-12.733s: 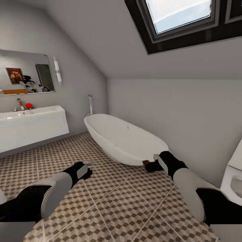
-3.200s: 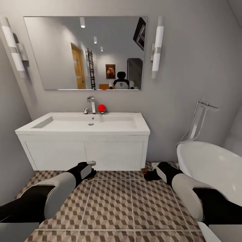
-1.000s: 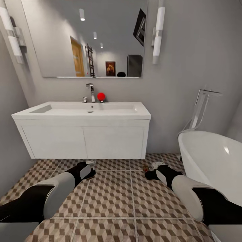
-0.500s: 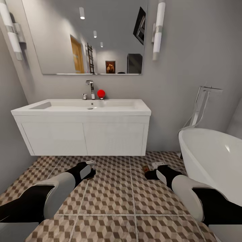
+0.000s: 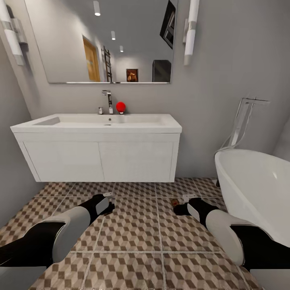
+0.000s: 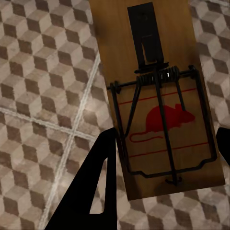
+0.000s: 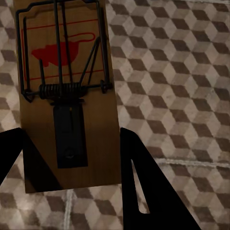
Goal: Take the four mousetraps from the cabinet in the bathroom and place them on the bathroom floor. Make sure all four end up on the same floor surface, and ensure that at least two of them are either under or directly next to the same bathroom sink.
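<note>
While we face the bathroom sink [image 5: 96,123], we carry one trap per arm: the left gripper [image 6: 160,158] pinches a mousetrap [image 6: 158,96] between its fingers, and the right gripper [image 7: 72,158] pinches a second mousetrap [image 7: 67,91]. Both hang above the bathroom floor [image 5: 133,225], with the vanity just ahead of the fingertips. We judge this the placing step; next we should lower each trap to the tiles beside the sink, then release.

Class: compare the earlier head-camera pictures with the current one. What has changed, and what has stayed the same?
The robot turned from the bathtub to face the sink, and the camera has dropped, baring floor under the vanity. Unchanged: left gripper and right gripper each keep a mousetrap, both arms held forward.
</note>
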